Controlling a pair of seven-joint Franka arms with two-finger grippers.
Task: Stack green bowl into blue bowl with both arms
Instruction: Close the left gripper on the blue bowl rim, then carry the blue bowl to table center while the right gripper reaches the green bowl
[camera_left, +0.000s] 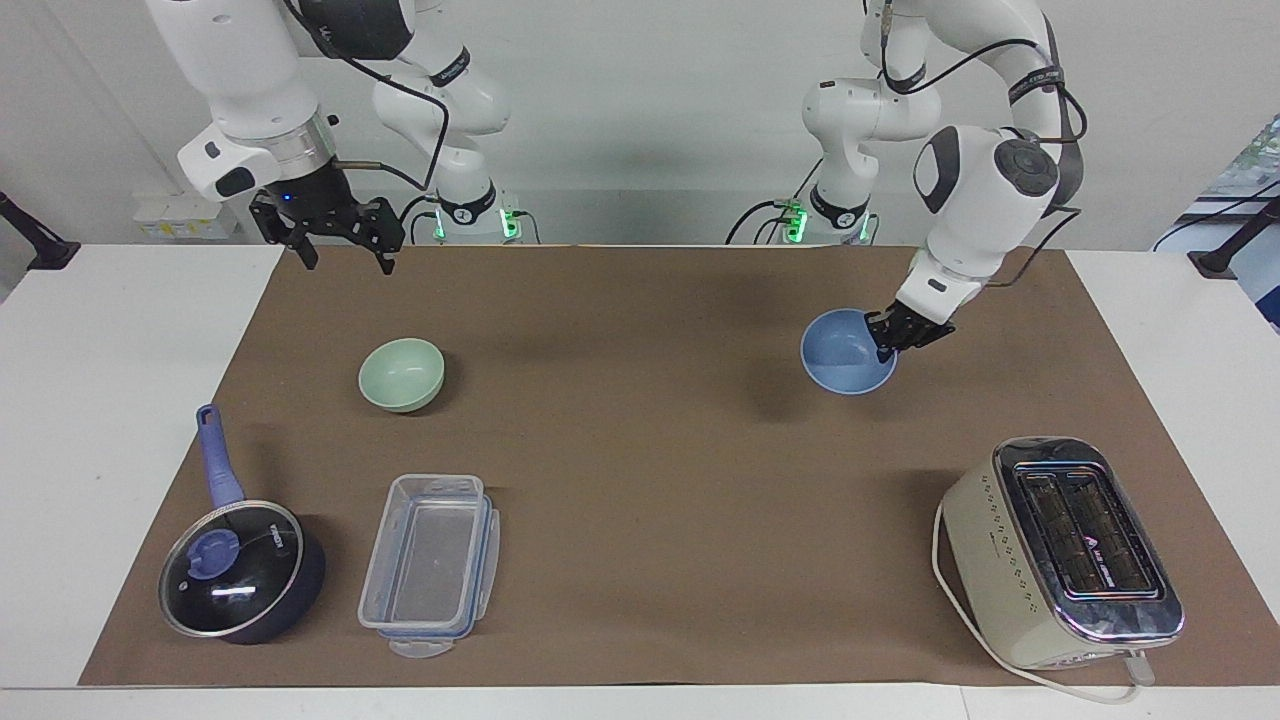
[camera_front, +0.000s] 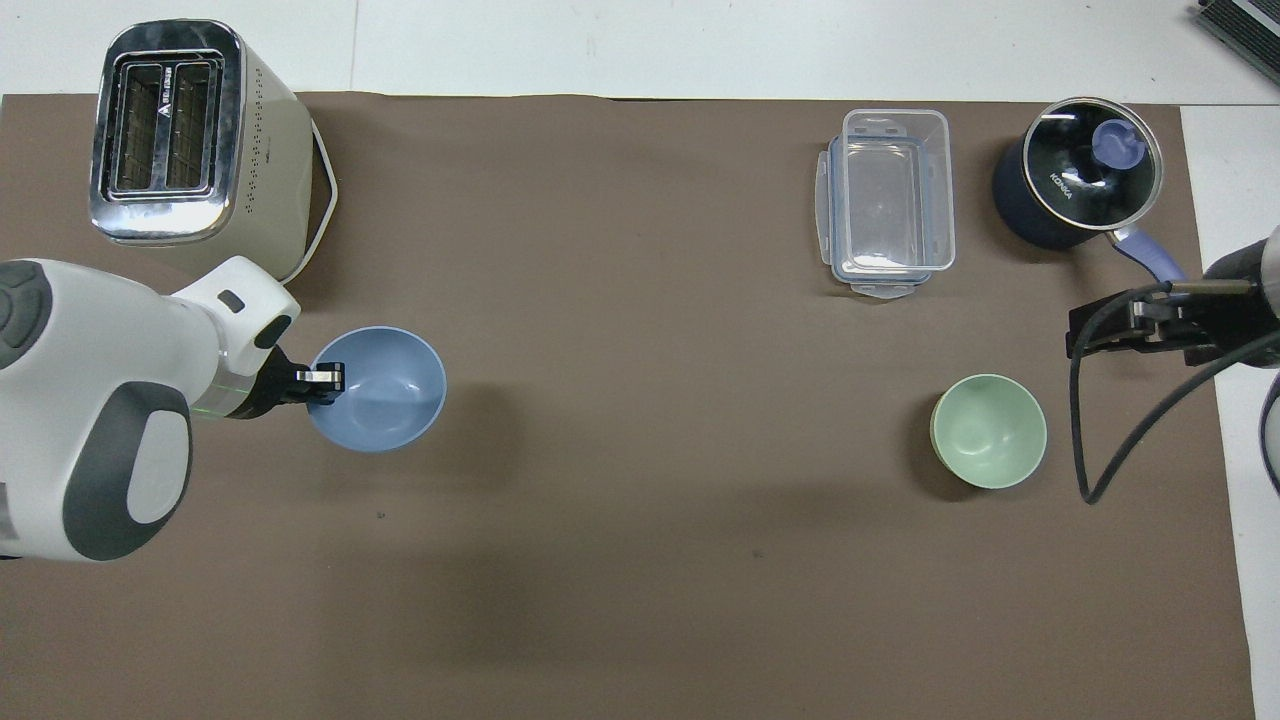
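Observation:
The periwinkle-blue bowl (camera_left: 838, 358) hangs a little above the brown mat toward the left arm's end, with its shadow on the mat under it. My left gripper (camera_left: 888, 348) is shut on its rim at the side toward that end; it also shows in the overhead view (camera_front: 325, 378) with the blue bowl (camera_front: 388, 395). The pale green bowl (camera_left: 401, 374) sits upright on the mat toward the right arm's end, also in the overhead view (camera_front: 988, 430). My right gripper (camera_left: 345, 258) waits open and empty in the air over the mat's edge at that end, apart from the green bowl.
A cream toaster (camera_left: 1060, 550) stands farther from the robots at the left arm's end. A clear plastic container (camera_left: 430, 560) and a dark blue lidded saucepan (camera_left: 235, 580) stand farther from the robots than the green bowl.

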